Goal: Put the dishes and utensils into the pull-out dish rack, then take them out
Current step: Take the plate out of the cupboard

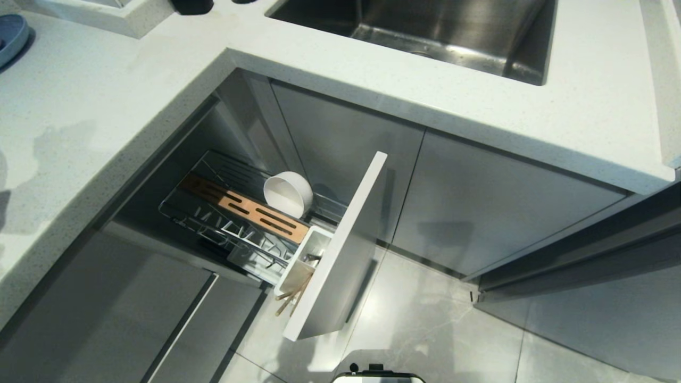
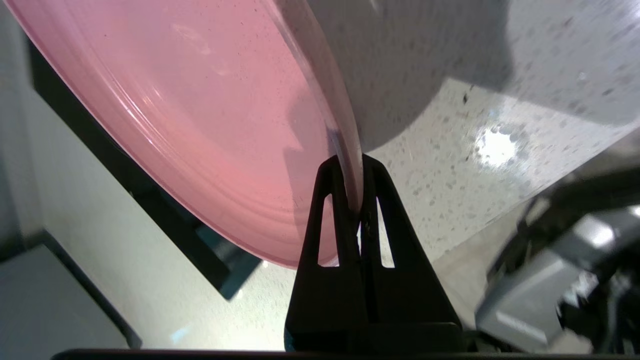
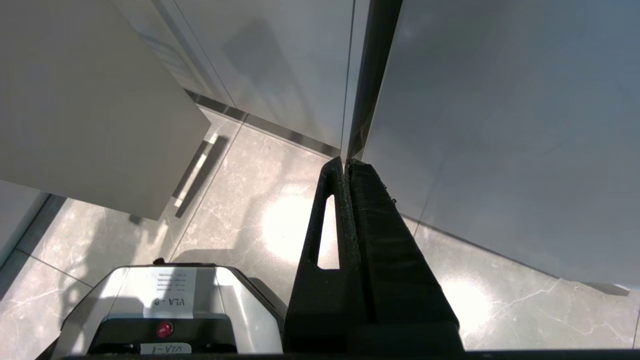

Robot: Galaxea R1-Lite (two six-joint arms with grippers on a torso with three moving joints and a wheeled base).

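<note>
My left gripper [image 2: 350, 162] is shut on the rim of the pink plate [image 2: 200, 115] and holds it tilted on edge over the speckled countertop [image 2: 475, 165]; this arm does not show in the head view. The pull-out dish rack [image 1: 213, 218] stands drawn out under the counter behind its pale front panel [image 1: 340, 255]. The cream-white bowl [image 1: 287, 194] lies on its side beside the wooden strip [image 1: 245, 208]. The chopsticks [image 1: 290, 300] stick out of the white utensil cup [image 1: 306, 255]. Something grey [image 1: 314, 258] shows inside the cup; I cannot tell if it is the spoon. My right gripper [image 3: 346, 162] hangs shut and empty over the floor.
The steel sink [image 1: 436, 32] is set into the L-shaped countertop [image 1: 80, 133] at the back. A blue plate [image 1: 10, 34] shows at the far left edge. Grey cabinet doors [image 1: 479, 202] flank the open rack. My base [image 1: 378, 375] stands on the tiled floor below.
</note>
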